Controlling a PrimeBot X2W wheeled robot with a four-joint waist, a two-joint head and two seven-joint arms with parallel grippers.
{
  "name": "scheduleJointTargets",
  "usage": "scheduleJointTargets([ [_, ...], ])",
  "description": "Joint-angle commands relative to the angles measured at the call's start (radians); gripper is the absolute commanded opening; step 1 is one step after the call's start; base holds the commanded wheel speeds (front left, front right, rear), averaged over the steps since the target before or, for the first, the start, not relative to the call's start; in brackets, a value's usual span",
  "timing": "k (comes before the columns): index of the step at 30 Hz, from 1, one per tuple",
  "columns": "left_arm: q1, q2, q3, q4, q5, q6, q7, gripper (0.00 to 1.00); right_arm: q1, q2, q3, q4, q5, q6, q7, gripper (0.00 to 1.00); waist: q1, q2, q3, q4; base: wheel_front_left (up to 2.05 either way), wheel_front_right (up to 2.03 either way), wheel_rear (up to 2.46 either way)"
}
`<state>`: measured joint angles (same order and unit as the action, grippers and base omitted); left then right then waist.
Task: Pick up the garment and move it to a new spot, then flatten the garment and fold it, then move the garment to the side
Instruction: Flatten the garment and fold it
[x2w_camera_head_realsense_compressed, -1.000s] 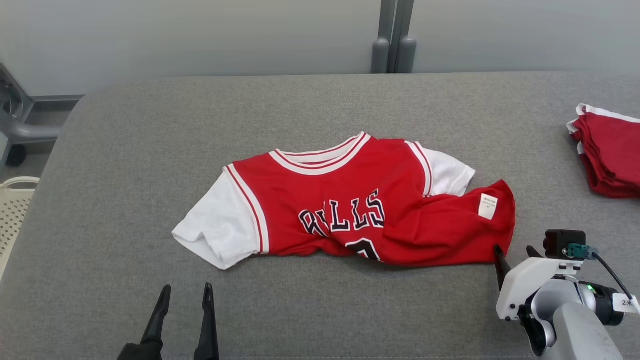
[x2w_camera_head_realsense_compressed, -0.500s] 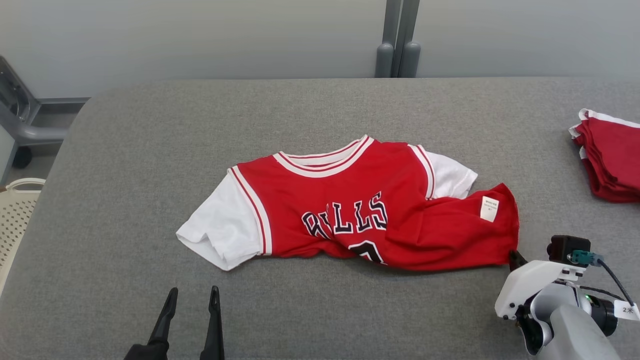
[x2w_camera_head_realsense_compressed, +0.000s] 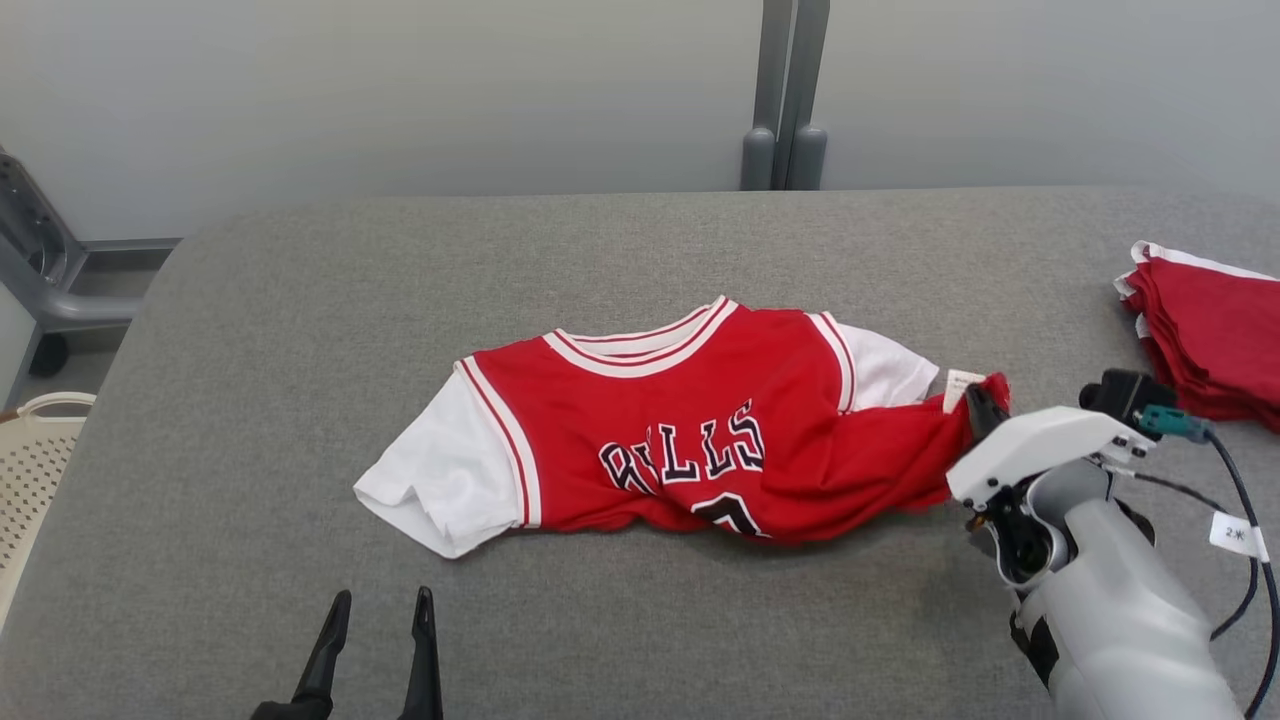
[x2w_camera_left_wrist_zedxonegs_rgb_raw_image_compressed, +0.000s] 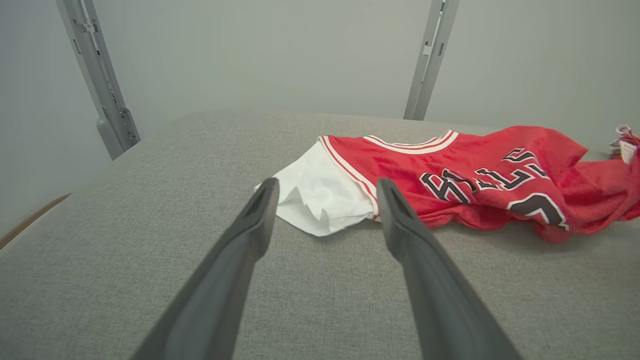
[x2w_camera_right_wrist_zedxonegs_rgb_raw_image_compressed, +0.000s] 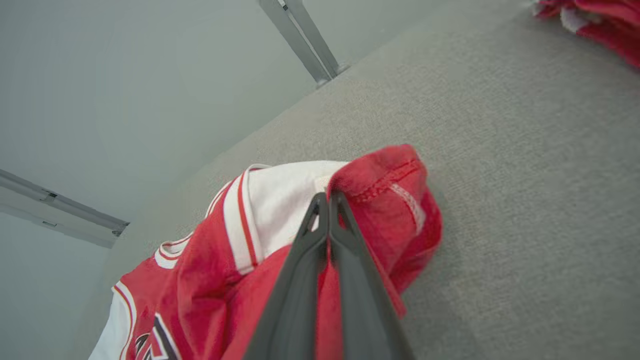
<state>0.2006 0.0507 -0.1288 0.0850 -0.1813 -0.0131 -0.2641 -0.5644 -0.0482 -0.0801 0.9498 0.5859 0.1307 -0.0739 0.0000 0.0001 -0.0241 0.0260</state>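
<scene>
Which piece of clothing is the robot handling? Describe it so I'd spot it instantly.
On the grey padded table, look to the middle, where the jersey lies crumpled with one corner pinched in the right gripper. Unlike the folded red stack at the table's right edge, it has white sleeves and dark BULLS lettering.

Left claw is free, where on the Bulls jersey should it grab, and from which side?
Probably the near fold of the jersey, at its near-left corner beside the white sleeve. Come in low from the near edge of the table, one finger sliding under: that fold faces the open left claw and lies across from the hem corner the right claw pinches, so both can pull it flat.
</scene>
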Motion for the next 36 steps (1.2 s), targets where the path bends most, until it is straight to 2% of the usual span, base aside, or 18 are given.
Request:
scheduleJointTargets([
  [1, 0.01, 0.001, 0.004, -0.004, -0.001, -0.003, 0.0, 1.0, -0.025, -0.004, 0.0, 0.003, -0.014, 0.0, -0.007, 0.0, 0.0, -0.0001, -0.002, -0.002, 0.0, 0.0, 0.0],
  [8, 0.003, 0.001, 0.006, -0.008, 0.0, -0.007, 0.0, 1.0, -0.198, -0.004, -0.034, -0.021, -0.093, 0.0, 0.045, 0.0, 0.0, -0.0001, 0.007, 0.002, 0.0, 0.0, 0.0],
  [20, -0.006, 0.001, 0.004, -0.007, -0.003, 0.001, 0.0, 1.0, -0.471, -0.009, -0.064, -0.158, -0.212, 0.0, 0.16, 0.0, 0.0, -0.0001, 0.015, 0.031, 0.0, 0.0, 0.0],
  [29, -0.006, 0.001, 0.0, -0.008, -0.007, 0.0, 0.0, 1.0, -0.478, -0.021, -0.139, -0.199, -0.302, 0.0, 0.214, 0.0, 0.0, -0.0001, 0.027, 0.057, 0.0, 0.0, 0.0],
  [36, -0.035, 0.001, -0.009, -0.017, 0.008, -0.011, 0.0, 1.0, -0.412, -0.05, -0.257, -0.135, -0.438, 0.0, 0.212, 0.0, 0.0, -0.0001, 0.079, 0.089, 0.0, 0.0, 0.0],
])
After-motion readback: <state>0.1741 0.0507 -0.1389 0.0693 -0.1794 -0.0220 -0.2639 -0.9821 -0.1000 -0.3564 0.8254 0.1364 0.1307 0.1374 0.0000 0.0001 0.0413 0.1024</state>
